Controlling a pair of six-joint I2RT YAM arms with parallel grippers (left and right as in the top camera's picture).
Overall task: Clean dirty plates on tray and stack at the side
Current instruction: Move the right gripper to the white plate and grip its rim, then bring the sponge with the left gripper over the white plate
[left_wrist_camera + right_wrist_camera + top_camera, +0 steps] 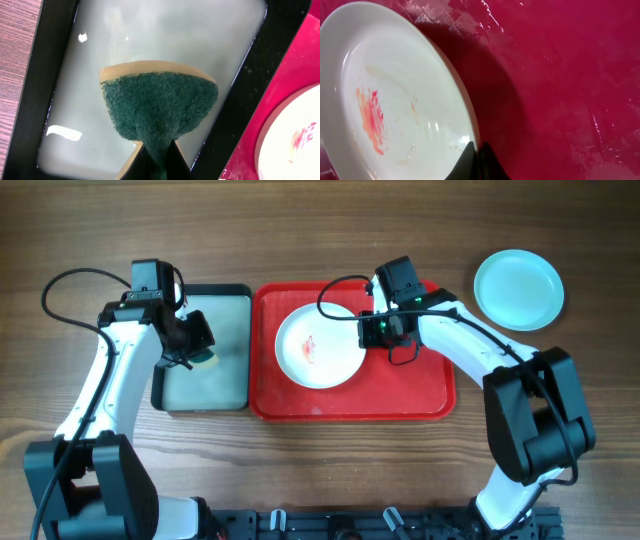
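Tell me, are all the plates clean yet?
Not yet. Done: a turquoise plate sits beside the red tray, looking clean. In hand: the left gripper holds the green sponge over the grey tray, and the right gripper pinches the rim of the white plate. Left: that plate has a red smear to wipe, then it goes on the turquoise one.

We see a red rectangular plastic tray [430, 395] holding a white round plate [335, 370] smeared red-orange; right of it a pale turquoise round plate [518, 289], left a dark green sponge [160, 105].
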